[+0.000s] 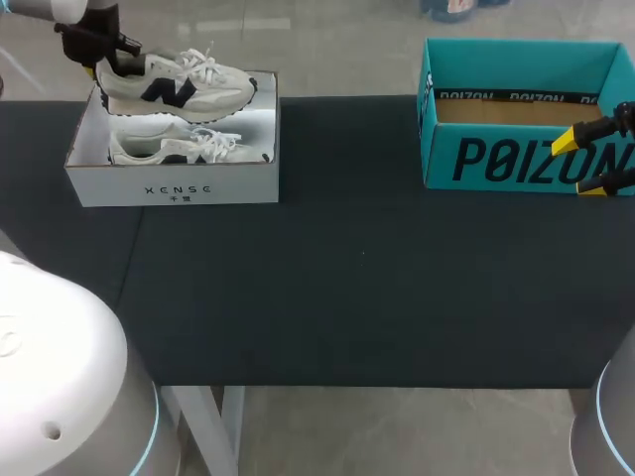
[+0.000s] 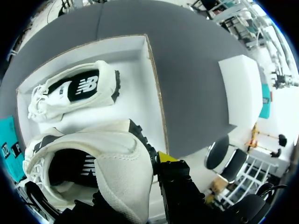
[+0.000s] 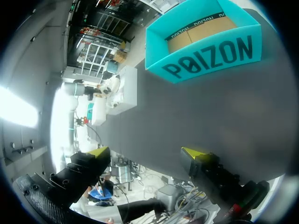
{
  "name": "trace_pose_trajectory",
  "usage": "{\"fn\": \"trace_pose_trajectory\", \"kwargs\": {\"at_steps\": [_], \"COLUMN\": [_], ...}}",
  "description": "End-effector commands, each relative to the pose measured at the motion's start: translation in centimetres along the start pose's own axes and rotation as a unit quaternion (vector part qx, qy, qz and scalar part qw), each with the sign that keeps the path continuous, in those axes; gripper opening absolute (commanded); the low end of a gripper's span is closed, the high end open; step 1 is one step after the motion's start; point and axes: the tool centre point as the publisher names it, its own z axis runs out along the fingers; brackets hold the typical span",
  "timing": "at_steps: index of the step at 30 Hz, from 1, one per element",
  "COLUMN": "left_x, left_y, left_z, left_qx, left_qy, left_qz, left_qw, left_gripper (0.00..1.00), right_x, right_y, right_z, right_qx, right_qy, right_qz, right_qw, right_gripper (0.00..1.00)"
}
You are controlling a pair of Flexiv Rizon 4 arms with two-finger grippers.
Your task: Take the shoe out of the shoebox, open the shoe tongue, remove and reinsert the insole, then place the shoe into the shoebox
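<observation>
table (image 1: 357, 288) | dark matte top | white frame below front edge

The raised shoe (image 1: 184, 84) and the lower shoe (image 1: 179, 148) are white with black side logos; the shoebox (image 1: 174, 185) is white, the second box (image 1: 516, 159) teal with black lettering, the desk (image 1: 347, 288) dark grey

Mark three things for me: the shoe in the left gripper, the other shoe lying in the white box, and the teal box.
held shoe (image 1: 184, 87), head view, side panel at midfoot.
other shoe (image 1: 184, 147), head view, its midfoot.
teal box (image 1: 516, 159), head view, printed front wall.
</observation>
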Motion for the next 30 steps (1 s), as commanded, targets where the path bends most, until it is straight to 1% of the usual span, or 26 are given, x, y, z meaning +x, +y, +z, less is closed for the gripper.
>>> {"fn": "trace_pose_trajectory", "kwargs": {"at_steps": [1, 3, 6, 11, 20, 21, 26, 27, 28, 30], "left_x": [-0.9, -1.1, -1.6, -2.0, -3.1, -3.2, -3.1, -3.1, -3.1, -3.4], "left_y": [0.3, 0.2, 0.0, -0.2, -0.5, -0.6, -1.0, -1.0, -1.1, -1.4], "left_z": [2.4, 3.1, 4.0, 5.5, 7.0, 7.2, 7.6, 7.6, 7.5, 7.2], "left_qx": [-0.001, 0.005, 0.003, 0.016, 0.031, 0.031, 0.037, 0.038, 0.038, 0.039], "left_qy": [-0.007, -0.017, -0.01, -0.013, -0.018, -0.013, -0.025, -0.025, -0.025, -0.029], "left_qz": [-0.015, -0.011, -0.003, -0.002, -0.001, -0.005, -0.011, -0.012, -0.013, -0.014], "left_qw": [1.0, 1.0, 1.0, 1.0, 0.999, 0.999, 0.999, 0.999, 0.999, 0.999], "left_gripper": [0.0, 0.0, 0.0, 0.0, 0.0, 0.0, 0.0, 0.2, 0.69, 0.74], "right_x": [0.0, 0.0, 0.0, 0.0, 0.0, 0.0, 0.0, 0.0, 0.0, 0.0], "right_y": [0.0, 0.0, 0.0, 0.0, 0.0, 0.0, 0.0, 0.0, 0.0, 0.0], "right_z": [0.0, 0.0, 0.0, 0.0, 0.0, 0.0, 0.0, 0.0, 0.0, 0.0], "right_qx": [0.0, 0.0, 0.0, 0.0, 0.0, 0.0, 0.0, 0.0, 0.0, 0.0], "right_qy": [-0.002, -0.002, -0.002, -0.002, -0.002, -0.002, -0.002, -0.002, -0.002, -0.002], "right_qz": [0.001, 0.001, 0.001, 0.001, 0.001, 0.001, 0.001, 0.001, 0.001, 0.001], "right_qw": [1.0, 1.0, 1.0, 1.0, 1.0, 1.0, 1.0, 1.0, 1.0, 1.0], "right_gripper": [1.0, 1.0, 1.0, 1.0, 1.0, 1.0, 1.0, 1.0, 1.0, 1.0]}}
